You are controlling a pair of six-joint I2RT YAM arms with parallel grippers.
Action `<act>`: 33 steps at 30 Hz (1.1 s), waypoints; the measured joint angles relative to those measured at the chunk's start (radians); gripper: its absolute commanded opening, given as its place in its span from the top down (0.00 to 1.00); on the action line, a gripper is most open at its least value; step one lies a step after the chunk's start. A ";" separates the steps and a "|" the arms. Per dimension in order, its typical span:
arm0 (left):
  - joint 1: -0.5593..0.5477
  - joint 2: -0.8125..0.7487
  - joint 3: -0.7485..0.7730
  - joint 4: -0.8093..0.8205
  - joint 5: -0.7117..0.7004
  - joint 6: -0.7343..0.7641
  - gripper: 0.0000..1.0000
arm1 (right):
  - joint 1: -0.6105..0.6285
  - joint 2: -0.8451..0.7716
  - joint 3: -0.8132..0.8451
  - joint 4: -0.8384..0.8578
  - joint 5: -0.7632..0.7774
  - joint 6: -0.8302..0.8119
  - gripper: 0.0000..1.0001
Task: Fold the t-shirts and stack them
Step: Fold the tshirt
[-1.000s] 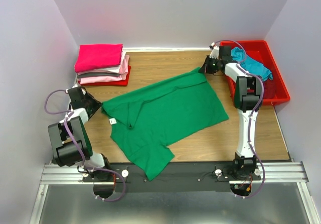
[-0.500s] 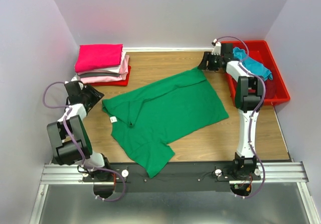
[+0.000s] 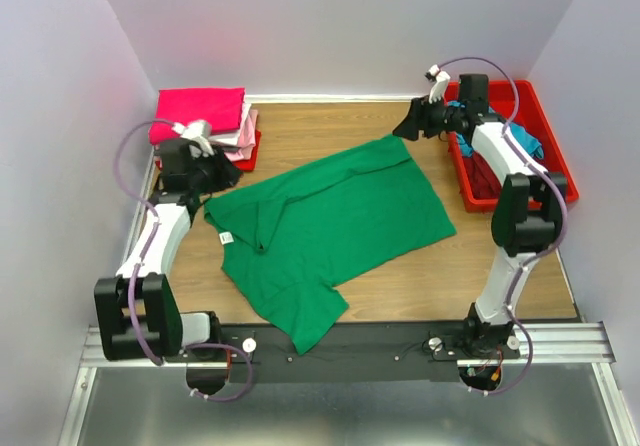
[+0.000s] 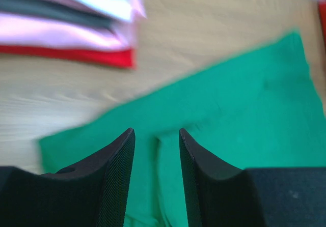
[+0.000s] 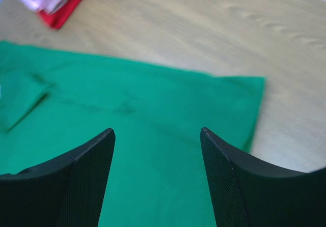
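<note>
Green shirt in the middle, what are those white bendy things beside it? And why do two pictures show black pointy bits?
The white things are two robot arms bolted to a wooden table. The big picture looks down from above. The other two come from little cameras on each arm's wrist, so the black bits are the fingers of the left tool and right tool. Both tools are open and hold nothing. The green t-shirt lies spread out. Folded t-shirts are stacked in the far left corner, and a red bin holds more clothes.
</note>
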 measured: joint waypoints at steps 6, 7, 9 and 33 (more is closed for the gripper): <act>-0.167 0.154 -0.003 -0.092 0.006 0.057 0.50 | 0.014 -0.234 -0.243 -0.019 -0.085 -0.040 0.25; -0.185 0.180 0.002 -0.108 -0.001 0.065 0.50 | 0.014 -0.261 -0.274 -0.024 -0.091 -0.044 0.25; -0.216 0.230 0.019 -0.135 -0.031 0.079 0.49 | 0.014 -0.328 -0.357 -0.030 -0.101 -0.050 0.25; -0.308 0.356 0.041 -0.177 -0.130 0.150 1.00 | 0.004 -0.491 -0.617 -0.061 -0.131 -0.108 0.25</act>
